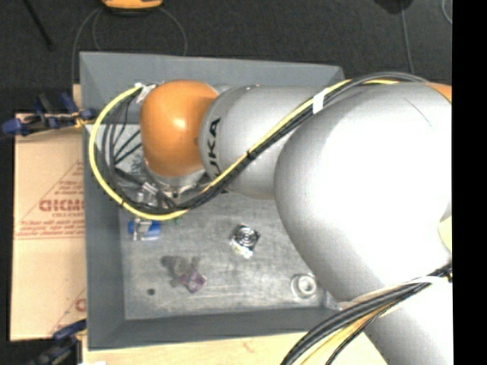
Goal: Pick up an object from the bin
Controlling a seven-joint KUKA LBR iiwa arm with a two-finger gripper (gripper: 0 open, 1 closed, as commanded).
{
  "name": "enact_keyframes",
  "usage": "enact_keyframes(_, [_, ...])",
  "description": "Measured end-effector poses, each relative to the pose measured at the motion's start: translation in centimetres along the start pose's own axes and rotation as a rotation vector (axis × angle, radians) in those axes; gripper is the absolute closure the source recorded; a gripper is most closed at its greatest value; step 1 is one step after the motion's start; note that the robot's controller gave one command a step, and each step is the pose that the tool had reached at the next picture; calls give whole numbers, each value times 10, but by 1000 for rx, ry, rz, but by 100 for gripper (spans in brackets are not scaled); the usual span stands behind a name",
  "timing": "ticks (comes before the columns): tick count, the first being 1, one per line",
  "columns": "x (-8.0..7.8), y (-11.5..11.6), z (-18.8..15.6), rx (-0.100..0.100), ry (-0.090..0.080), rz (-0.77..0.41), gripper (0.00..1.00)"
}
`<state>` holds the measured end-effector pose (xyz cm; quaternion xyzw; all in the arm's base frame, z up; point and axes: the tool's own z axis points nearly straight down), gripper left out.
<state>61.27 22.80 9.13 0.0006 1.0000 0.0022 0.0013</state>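
Judging risk first: the jaws sit hidden under the orange wrist cover (pixel 176 128), so this view cannot check any descent from here. The likely failure is that the jaws land beside the small blue piece (pixel 143 229) rather than astride it and push it toward the bin's left wall (pixel 103 280), where a grasp would be harder. The looped yellow cable (pixel 92 154) passes just above the blue piece and could brush it on the way down.

Jaws: cannot tell whether spread or clenched. Nothing is seen held or touched.

Blue piece: on the bin floor, just below the wrist's lower edge. Judged the nearest candidate.

Outward from the blue piece:
- purple-grey lump (pixel 186 274), near, below and to the right
- shiny metal piece (pixel 245 239), farther right
- white ring (pixel 304 284), well apart, right and lower, just beside the arm's big grey link

All four lie singly, none touching another.
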Motion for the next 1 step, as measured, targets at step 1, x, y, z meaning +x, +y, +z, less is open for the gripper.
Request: enact_keyframes(1, [5,-16,-135,-1,-8,33,100])
